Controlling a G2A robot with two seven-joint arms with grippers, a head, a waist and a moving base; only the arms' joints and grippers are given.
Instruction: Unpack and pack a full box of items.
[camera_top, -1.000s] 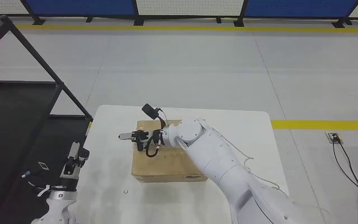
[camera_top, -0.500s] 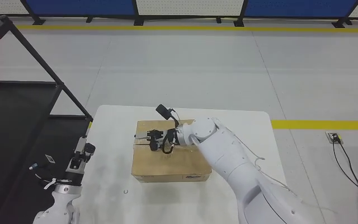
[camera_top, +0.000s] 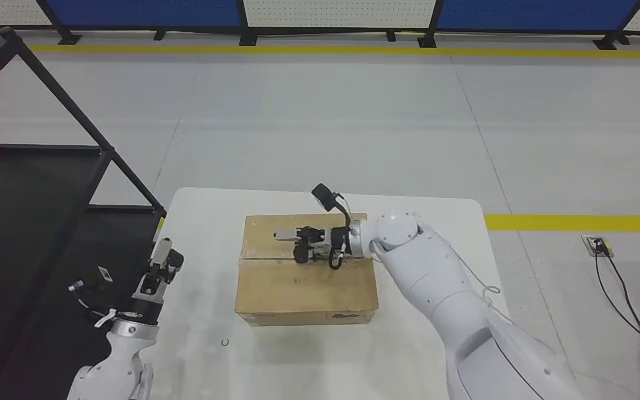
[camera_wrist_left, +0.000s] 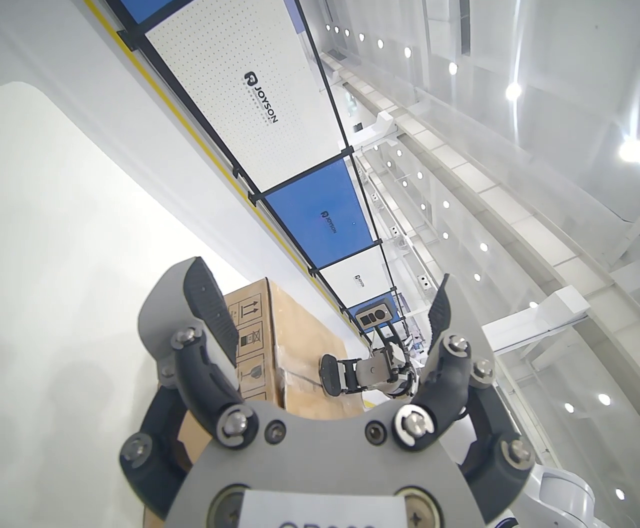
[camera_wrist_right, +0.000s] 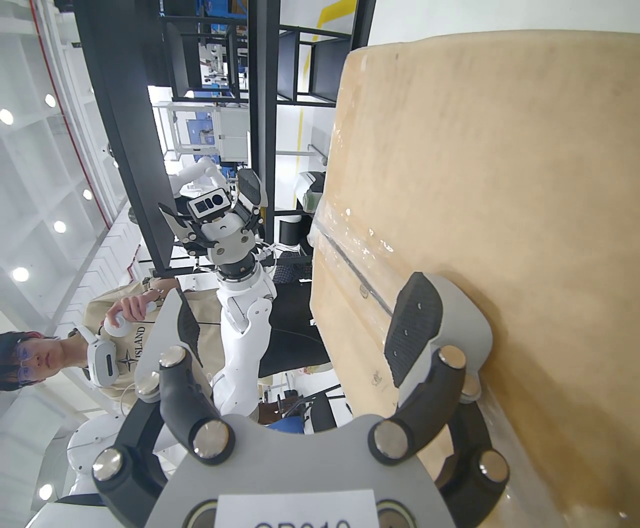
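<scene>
- While my right arm lies stretched across the box (camera_top: 300, 290), the right gripper (camera_top: 283, 237) stands wide, with nothing between its fingers.
- From the right wrist camera I see one finger (camera_wrist_right: 415, 325) lying flat along the box top, close to the taped seam (camera_wrist_right: 350, 265). I cannot tell whether it presses on the cardboard or hangs just over it.
- Its other finger sticks out into open air, off the box.
- From above, that gripper sits over the far left part of the box top, on the far side of the seam.
- My left gripper (camera_wrist_left: 322, 295) is also spread wide and holds nothing.
- It stands at the left edge of the table (camera_top: 200, 300), tilted upward and aimed toward the far side of the table, past the left side of the box, well apart from it.
- The box is closed, its flaps shut and tape running along the seam across the top.
- It stands in the middle of the white table, a little toward the far side.
- A tiny thing (camera_top: 227, 345) lies on the table near the box's near left corner, too small for me to make out.
- A black rack (camera_top: 60, 100) stands off the table's left side.
</scene>
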